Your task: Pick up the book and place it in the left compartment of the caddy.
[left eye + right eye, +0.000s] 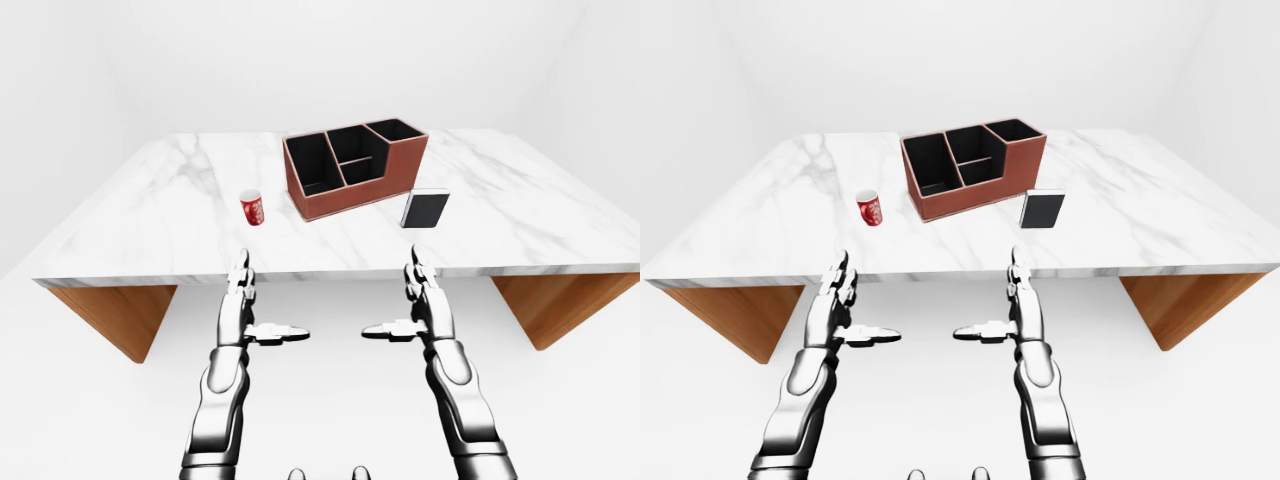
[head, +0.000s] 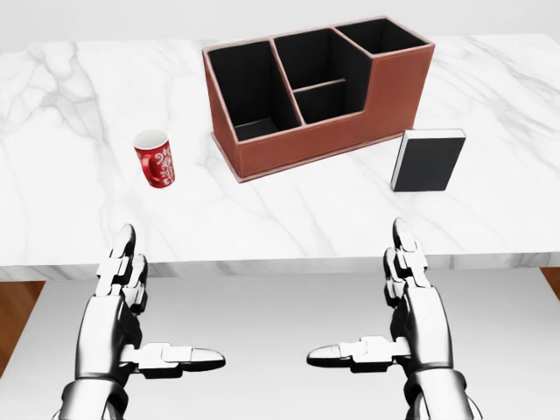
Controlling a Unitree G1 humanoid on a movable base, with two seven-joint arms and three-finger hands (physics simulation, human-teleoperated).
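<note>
A black book (image 2: 428, 160) with a white top edge stands upright on the marble table (image 2: 289, 219), just right of the brown caddy (image 2: 332, 136). The caddy's left compartment (image 2: 249, 92) is tall, dark and holds nothing. My left hand (image 2: 144, 319) and right hand (image 2: 394, 311) hover below the table's near edge, both open, fingers pointing up and thumbs turned inward. Neither touches anything. The right hand is below the book in the head view.
A red patterned cup (image 2: 155, 158) stands on the table left of the caddy. The tabletop rests on wooden supports (image 1: 115, 315) at either side. White floor and walls surround the table.
</note>
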